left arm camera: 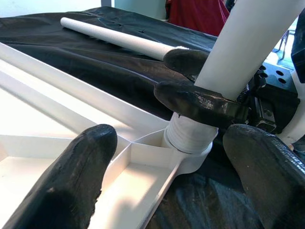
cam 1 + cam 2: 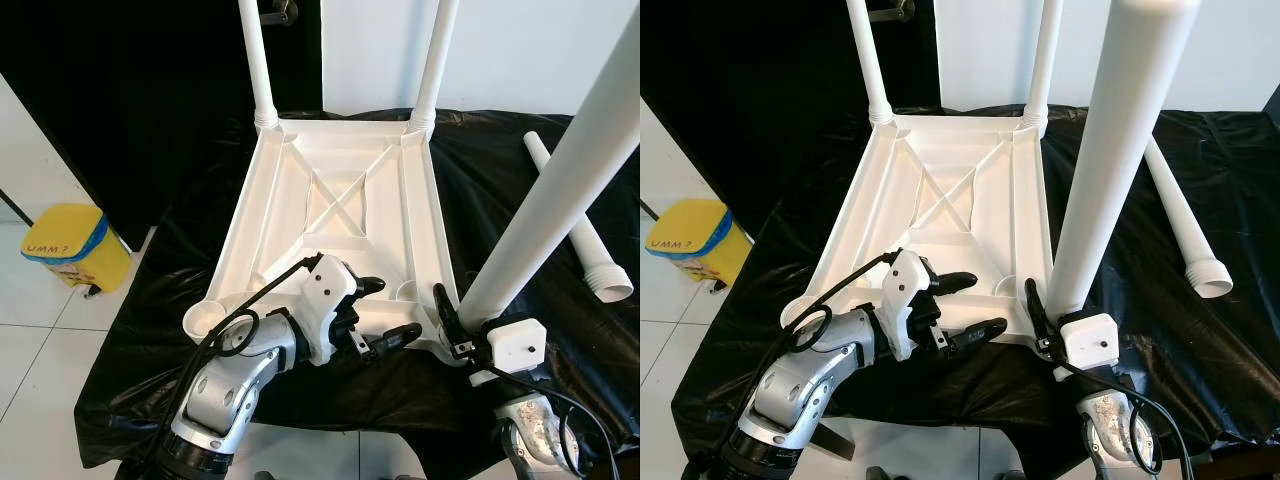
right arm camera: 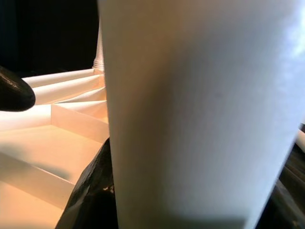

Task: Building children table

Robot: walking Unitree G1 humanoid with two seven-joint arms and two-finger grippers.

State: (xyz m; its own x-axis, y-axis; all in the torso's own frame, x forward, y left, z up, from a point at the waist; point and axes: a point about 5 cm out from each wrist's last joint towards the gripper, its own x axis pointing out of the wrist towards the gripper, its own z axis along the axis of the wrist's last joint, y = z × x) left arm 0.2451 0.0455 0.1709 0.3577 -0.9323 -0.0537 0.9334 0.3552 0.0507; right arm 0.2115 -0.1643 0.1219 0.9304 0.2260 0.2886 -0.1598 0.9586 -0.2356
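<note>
Right gripper (image 2: 1040,318) clamps third leg (image 2: 1110,160) upright in near corner socket, for screwing | left gripper (image 2: 965,305) spread, empty, over upturned tabletop (image 2: 940,200) | spare leg (image 2: 1185,225) beside.

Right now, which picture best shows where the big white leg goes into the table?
The left wrist view: the table leg has its ribbed end in the corner socket, with the right gripper clamped above. Both eye views show the leg's length but hide the socket. The right wrist view is a blurred close-up.
</note>
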